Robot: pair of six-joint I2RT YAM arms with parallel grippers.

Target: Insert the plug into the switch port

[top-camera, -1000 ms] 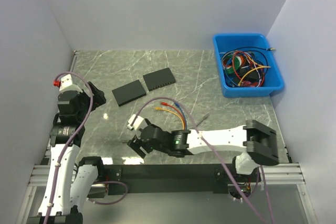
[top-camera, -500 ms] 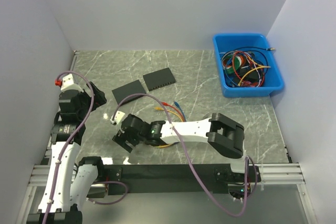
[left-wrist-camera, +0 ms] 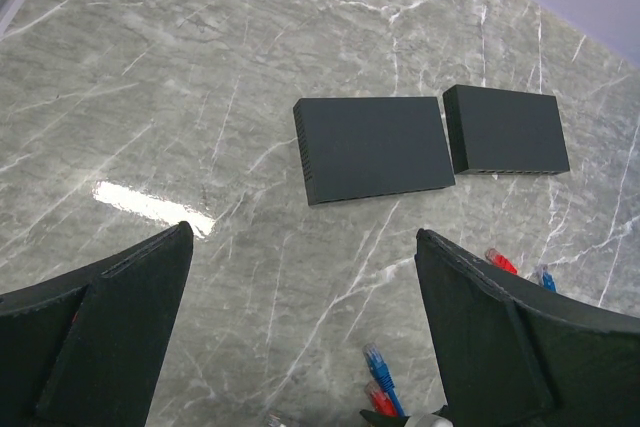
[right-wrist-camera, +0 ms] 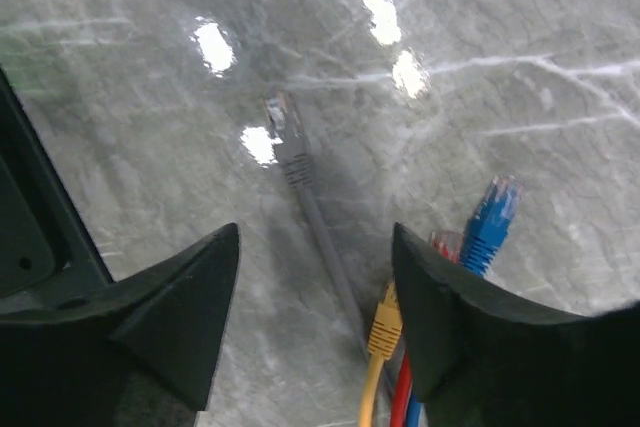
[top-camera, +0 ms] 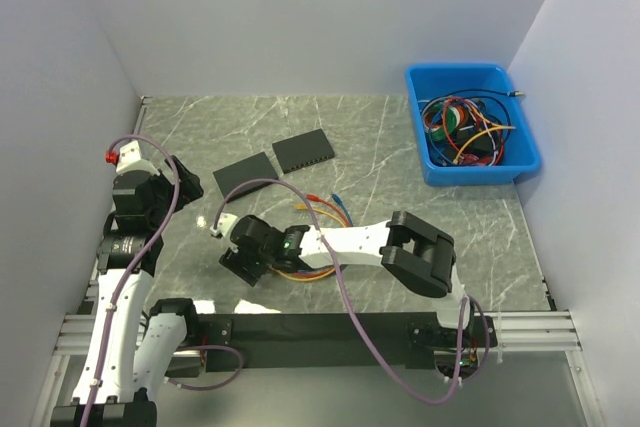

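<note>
While grey plug (right-wrist-camera: 284,119) shows, cable (right-wrist-camera: 300,182) vanishes under right gripper (right-wrist-camera: 315,235).

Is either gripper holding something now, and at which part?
Nothing is held. The right gripper is open astride the gray cable, not gripping it; the left gripper is open and empty.

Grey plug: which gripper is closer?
Right. The right gripper hangs just above the grey plug, its cable running between the open jaws. The left gripper sits farther off, left of it, open, facing the black switches.
</note>
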